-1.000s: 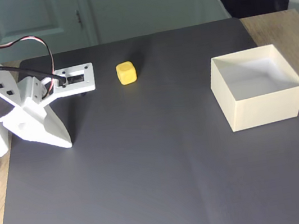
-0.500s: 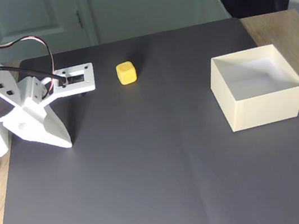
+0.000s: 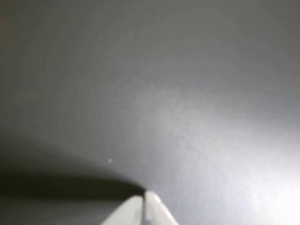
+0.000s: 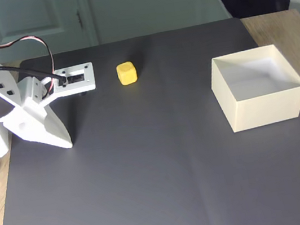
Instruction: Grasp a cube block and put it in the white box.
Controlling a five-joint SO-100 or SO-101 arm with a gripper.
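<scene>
I am resting my gripper [image 4: 65,142] with its tip down on the dark grey mat [image 4: 148,175], at the left of the fixed view, and in the wrist view my gripper [image 3: 143,199] is showing two white fingertips pressed together with only a thin seam between them, so my jaws are clenched on nothing. Taking the cube block [image 4: 126,73] as my landmark, I am sitting to its left and nearer the camera, with my white wrist plate [image 4: 74,79] lying just to its left at about the same depth. So the yellow cube block is lying to the right of my jaws and further back on the mat, clear of everything around it. Being a cube, it is offering no long axis, and I judge that any pair of opposite faces will serve once I am opening up and swinging across. Further right of the cube block, well apart and a little nearer the camera, the white box [image 4: 264,110] is standing open-topped and empty near the mat's right edge.
</scene>
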